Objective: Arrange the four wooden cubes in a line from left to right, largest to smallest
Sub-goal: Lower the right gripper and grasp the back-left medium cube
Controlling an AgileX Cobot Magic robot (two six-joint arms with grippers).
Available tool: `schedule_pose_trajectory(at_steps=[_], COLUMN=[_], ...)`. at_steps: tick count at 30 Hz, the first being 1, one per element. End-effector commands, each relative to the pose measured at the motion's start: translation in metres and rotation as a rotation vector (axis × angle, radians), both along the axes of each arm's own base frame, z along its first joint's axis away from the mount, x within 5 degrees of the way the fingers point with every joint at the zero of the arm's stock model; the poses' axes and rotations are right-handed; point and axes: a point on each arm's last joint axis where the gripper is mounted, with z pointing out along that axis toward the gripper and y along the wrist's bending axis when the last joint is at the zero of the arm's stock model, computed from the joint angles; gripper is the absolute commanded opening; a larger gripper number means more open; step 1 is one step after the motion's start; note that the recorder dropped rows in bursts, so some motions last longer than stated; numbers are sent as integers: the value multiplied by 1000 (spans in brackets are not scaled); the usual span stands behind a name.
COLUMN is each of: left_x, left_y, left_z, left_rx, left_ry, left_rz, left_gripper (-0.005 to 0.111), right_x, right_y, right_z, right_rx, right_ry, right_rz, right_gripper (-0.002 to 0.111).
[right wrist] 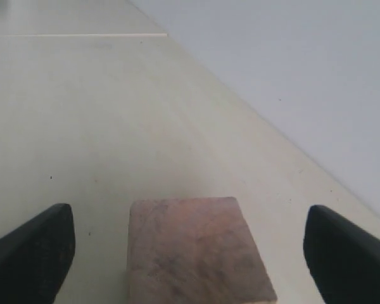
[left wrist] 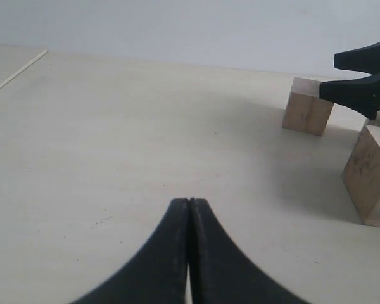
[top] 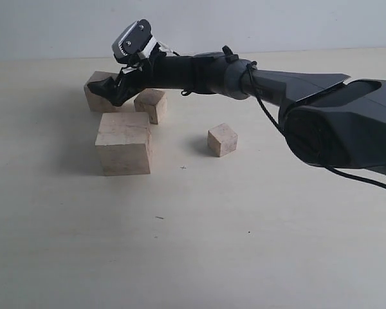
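Note:
Four pale wooden cubes stand on the table. The largest cube (top: 123, 143) (left wrist: 370, 183) is at front left. Behind it sit a second-largest cube (top: 94, 102) (left wrist: 309, 104) and a smaller cube (top: 150, 104). The smallest cube (top: 222, 140) stands apart to the right. My right gripper (top: 107, 91) (right wrist: 187, 212) reaches across to the back-left cube and is open. Its fingers (right wrist: 31, 259) straddle that cube (right wrist: 196, 253) with gaps on both sides. My left gripper (left wrist: 189, 201) is shut on nothing, well above bare table, and does not show in the exterior view.
The right arm (top: 296, 96) stretches across the back of the table from the right, above the cubes. The right gripper's fingers (left wrist: 361, 76) show beside the back cube in the left wrist view. A pale wall runs behind the table's far edge (top: 51, 59).

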Motion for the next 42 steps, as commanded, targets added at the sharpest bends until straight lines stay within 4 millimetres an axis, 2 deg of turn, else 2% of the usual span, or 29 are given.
schedule_pose_trajectory(at_steps=[1, 11, 18, 26, 33, 35, 37, 42], left_x=[0, 0, 0, 0, 0, 0, 0, 0], left_y=[0, 0, 0, 0, 0, 0, 0, 0], left_z=[1, 1, 1, 1, 1, 1, 1, 1], left_rx=[3, 3, 3, 3, 3, 3, 3, 3], left_ry=[-18, -18, -18, -18, -18, -18, -18, -18], left_rz=[-7, -7, -7, -7, -7, -7, -7, -7], left_gripper=[0, 0, 0, 0, 0, 0, 0, 0], right_x=[2, 2, 2, 2, 2, 2, 2, 2], right_y=[-1, -1, -1, -3, -4, -4, -3, -3], right_z=[6, -12, -13, -27, -29, -29, -29, -29], right_rx=[10, -6, -8, -26, -29, -29, -26, -24], right_ry=[-26, 2, 3, 20, 23, 23, 26, 30], right_rz=[-8, -11, -13, -24, -26, -26, -22, -21], right_gripper=[90, 90, 90, 86, 86, 83, 73, 42])
